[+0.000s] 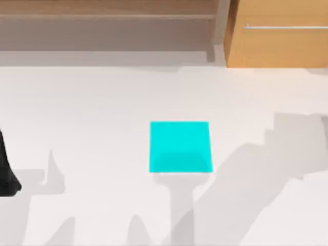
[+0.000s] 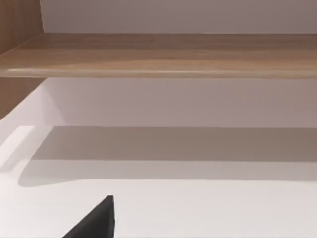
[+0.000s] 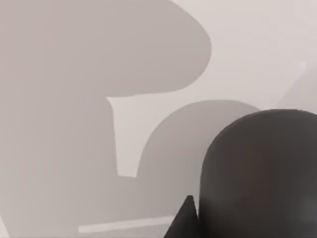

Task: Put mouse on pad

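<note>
mouse (image 3: 260,173): dark rounded underside, cut off, against right gripper (image 3: 184,218); grip unclear. pad (image 1: 180,146): bare, mid-table. left arm (image 1: 7,171): edge, cropped.

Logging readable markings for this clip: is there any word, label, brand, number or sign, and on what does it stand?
None can be read.
Pad: plain cyan, unmarked.
Mouse: smooth dark grey, no brand or label.
Table: bare white, shadows alone.
Wooden cabinet: no lettering, a thin handle line.
</note>
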`<state>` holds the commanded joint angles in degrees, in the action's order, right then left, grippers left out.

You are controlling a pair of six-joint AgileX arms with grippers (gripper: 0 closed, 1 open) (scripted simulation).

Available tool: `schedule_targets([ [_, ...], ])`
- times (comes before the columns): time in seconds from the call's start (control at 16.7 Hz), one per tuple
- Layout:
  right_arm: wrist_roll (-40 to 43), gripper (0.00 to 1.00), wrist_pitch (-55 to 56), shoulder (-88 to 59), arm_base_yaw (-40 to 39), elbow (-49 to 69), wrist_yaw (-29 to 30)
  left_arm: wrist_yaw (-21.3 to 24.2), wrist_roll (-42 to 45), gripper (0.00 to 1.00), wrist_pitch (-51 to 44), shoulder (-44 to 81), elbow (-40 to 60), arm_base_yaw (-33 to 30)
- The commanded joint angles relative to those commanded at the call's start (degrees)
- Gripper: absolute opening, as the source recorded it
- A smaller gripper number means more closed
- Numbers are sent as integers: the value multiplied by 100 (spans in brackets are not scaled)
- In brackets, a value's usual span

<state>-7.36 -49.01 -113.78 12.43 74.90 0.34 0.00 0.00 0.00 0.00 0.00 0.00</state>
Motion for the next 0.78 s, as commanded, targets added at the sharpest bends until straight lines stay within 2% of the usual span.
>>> schedule_targets([
  [0.36, 20, 0, -1528, 495, 6, 934, -7, 0, 0, 100, 0, 0, 0, 0],
  [0.78, 69, 0, -1695, 545, -21, 1079, -11, 0, 0, 100, 0, 0, 0, 0],
])
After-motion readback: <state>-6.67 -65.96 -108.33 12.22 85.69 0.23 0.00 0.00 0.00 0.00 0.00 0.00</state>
